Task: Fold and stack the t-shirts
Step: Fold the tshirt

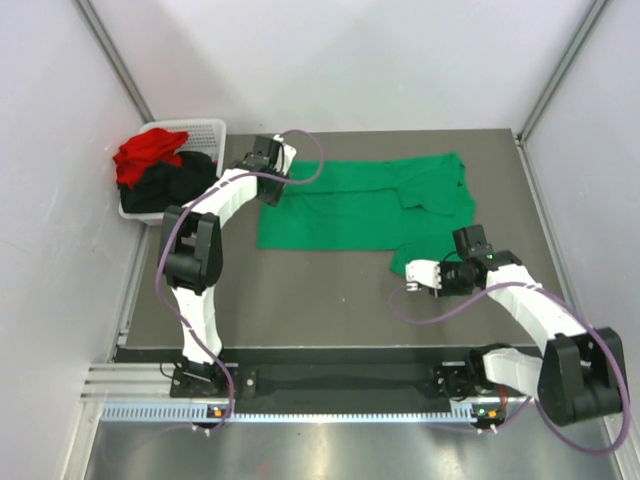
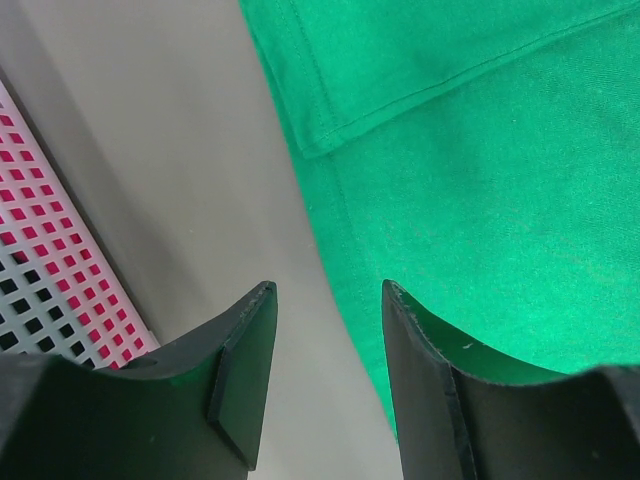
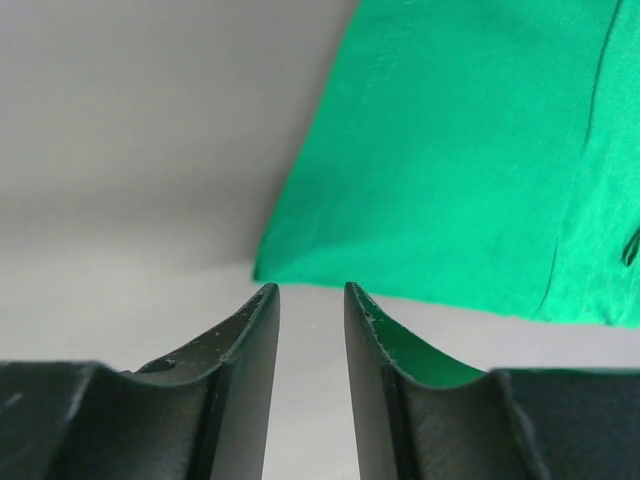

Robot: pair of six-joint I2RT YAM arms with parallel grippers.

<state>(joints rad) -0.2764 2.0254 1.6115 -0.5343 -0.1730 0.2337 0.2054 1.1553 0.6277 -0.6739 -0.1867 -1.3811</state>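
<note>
The bright green t-shirt (image 1: 365,205) lies partly folded on the dark table, with a sleeve sticking out at its near right. My left gripper (image 1: 272,192) hangs open over the shirt's left edge; in the left wrist view the gripper (image 2: 325,290) straddles that hem of the green t-shirt (image 2: 480,180), with nothing between the fingers. My right gripper (image 1: 410,270) sits low by the near right sleeve. In its wrist view the gripper (image 3: 312,288) is narrowly open and holds nothing, and a corner of the green t-shirt (image 3: 450,150) lies just ahead. The red t-shirt (image 1: 148,152) and the black t-shirt (image 1: 180,185) are bunched in the basket.
A white mesh basket (image 1: 210,130) stands at the table's far left corner, and its wall (image 2: 40,290) shows close beside my left gripper. White walls enclose the table on three sides. A metal rail (image 1: 300,410) runs along the near edge by the arm bases.
</note>
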